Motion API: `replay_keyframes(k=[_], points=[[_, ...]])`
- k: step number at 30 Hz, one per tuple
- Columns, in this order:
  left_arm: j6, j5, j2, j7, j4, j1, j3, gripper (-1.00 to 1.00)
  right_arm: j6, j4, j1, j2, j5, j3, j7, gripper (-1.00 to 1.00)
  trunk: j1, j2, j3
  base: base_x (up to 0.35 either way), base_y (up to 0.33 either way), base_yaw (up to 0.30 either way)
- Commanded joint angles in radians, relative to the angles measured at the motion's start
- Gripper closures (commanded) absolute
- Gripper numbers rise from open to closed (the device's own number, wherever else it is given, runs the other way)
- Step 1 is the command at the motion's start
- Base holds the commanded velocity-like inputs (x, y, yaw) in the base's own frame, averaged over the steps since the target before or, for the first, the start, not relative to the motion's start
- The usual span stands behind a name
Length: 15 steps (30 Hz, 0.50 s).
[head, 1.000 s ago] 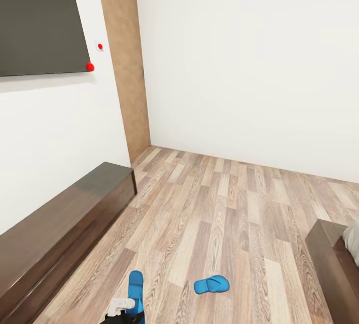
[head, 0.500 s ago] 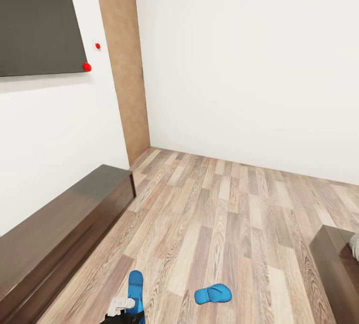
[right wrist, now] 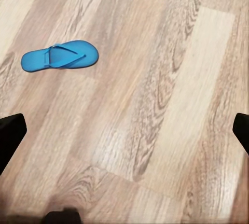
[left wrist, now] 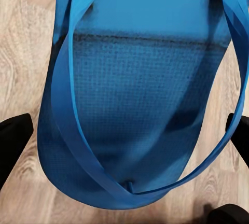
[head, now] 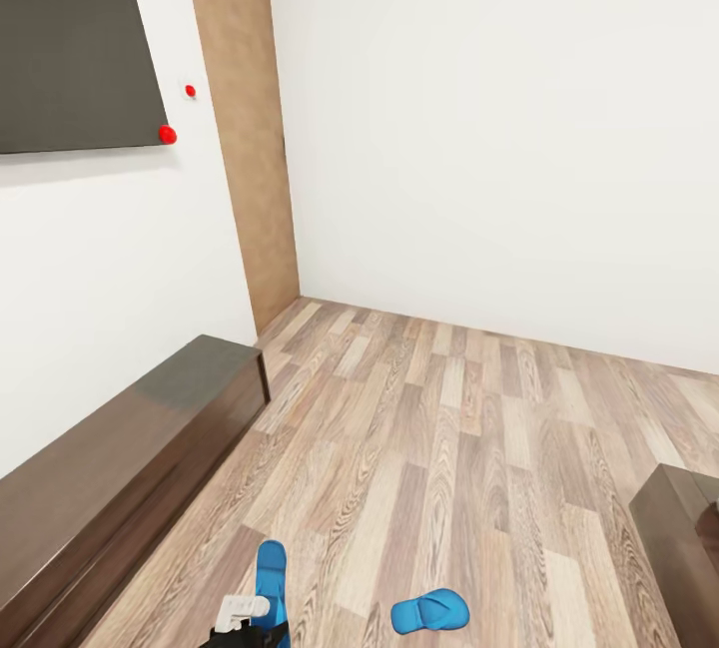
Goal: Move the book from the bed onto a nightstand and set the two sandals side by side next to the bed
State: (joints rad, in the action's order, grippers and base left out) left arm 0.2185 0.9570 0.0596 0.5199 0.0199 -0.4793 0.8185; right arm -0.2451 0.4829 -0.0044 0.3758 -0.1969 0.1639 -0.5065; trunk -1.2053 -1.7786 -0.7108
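Long dark bench (head: pixel 110 468) along the left wall, under a dark panel (head: pixel 70 39). Right of the bench, left gripper (left wrist: pixel 124 130) closed on one sandal (head: pixel 271 578), held between black fingers (left wrist: pixel 13 141). Second sandal (head: pixel 430 612) flat on the floor (head: pixel 449 448), right of the bench. Right gripper (right wrist: pixel 124 130) spread wide, holding nothing, above that sandal. Bed (head: pixel 679 538) corner farthest right. No containers or legible writing.

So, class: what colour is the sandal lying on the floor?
Bright blue sandal; clearest in the right wrist view.
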Motion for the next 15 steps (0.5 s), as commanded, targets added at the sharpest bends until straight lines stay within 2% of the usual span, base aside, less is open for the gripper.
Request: replay_keyframes(k=[1,10,15], points=[[0.004,0.006,0.000,0.002,0.000,-0.001,0.008,1.00,0.001,-0.002,-0.001,0.000,-0.008,0.002,-0.009,-1.00,0.000,0.000,-0.001,0.027,0.000,0.000],[0.004,0.006,0.000,0.002,0.000,0.000,0.008,1.00,0.001,-0.004,0.000,0.002,-0.008,0.002,-0.009,-1.00,0.000,0.000,-0.001,0.243,0.000,0.000],[0.004,0.006,0.000,0.002,0.000,0.000,0.008,1.00,0.001,-0.004,0.000,0.002,-0.007,0.002,-0.009,-1.00,0.000,0.000,-0.001,0.055,0.000,0.011]])
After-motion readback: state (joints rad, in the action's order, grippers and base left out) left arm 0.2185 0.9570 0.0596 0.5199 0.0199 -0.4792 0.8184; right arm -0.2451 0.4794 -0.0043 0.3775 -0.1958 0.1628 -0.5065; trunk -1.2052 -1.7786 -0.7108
